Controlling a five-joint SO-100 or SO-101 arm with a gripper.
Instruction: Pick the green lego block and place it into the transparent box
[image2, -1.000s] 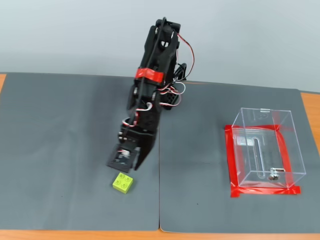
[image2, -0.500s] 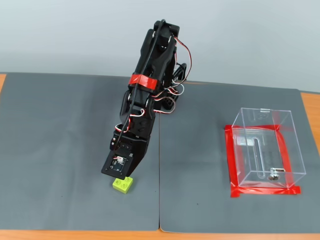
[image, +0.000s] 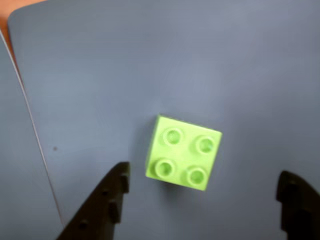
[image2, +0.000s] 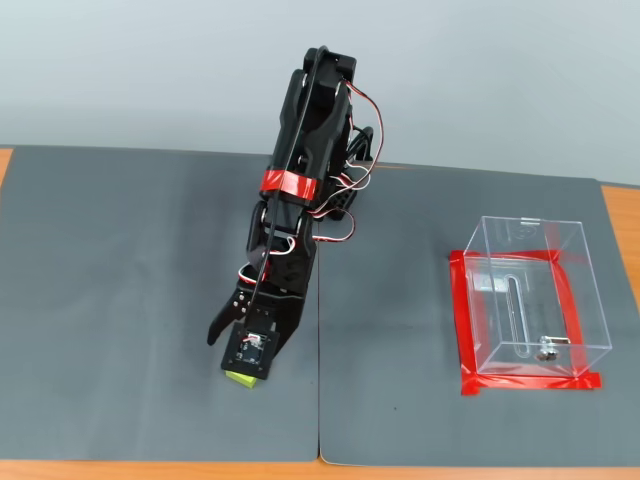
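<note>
Got my claw (image: 200, 200) spread wide and holding nothing, still too high to straddle the small lime-green four-stud plastic lego brick (image: 183, 152) so both fingers can close on its sides. Brick sits flat on the grey-matted bench (image2: 130, 260); the clear plastic red-taped box (image2: 530, 300) waits well off at 3 o'clock in the fixed view.
</note>
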